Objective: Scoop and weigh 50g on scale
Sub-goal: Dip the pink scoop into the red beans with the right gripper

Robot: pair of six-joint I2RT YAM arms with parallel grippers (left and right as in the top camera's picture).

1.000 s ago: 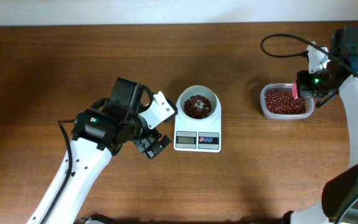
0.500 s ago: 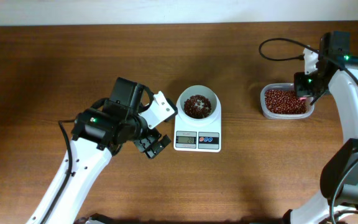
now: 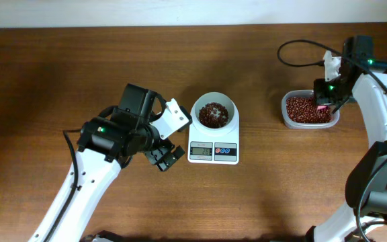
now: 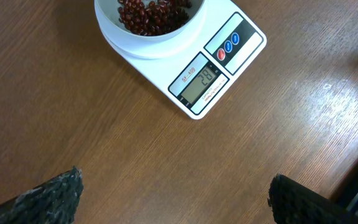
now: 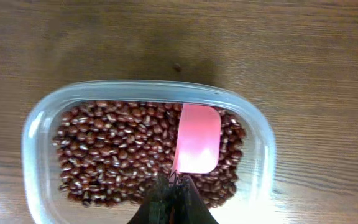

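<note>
The white scale (image 3: 213, 149) stands mid-table with a round white bowl (image 3: 213, 112) on top that holds some dark red-brown beans (image 4: 151, 14); its grey display (image 4: 202, 82) is lit. My left gripper (image 3: 166, 156) hovers open just left of the scale, nothing between its fingertips (image 4: 53, 196). A clear plastic tub (image 3: 308, 110) at the right holds a heap of beans (image 5: 117, 152). My right gripper (image 5: 174, 186) is shut on the handle of a pink spoon (image 5: 197, 138), whose empty bowl lies over the beans in the tub.
A black cable (image 3: 299, 47) loops over the table behind the tub. The right arm (image 3: 380, 114) runs along the table's right edge. Bare wood lies in front of the scale and to the far left.
My right gripper has moved down over the tub, carrying the pink spoon over the beans. The left arm and the scale have not moved.
</note>
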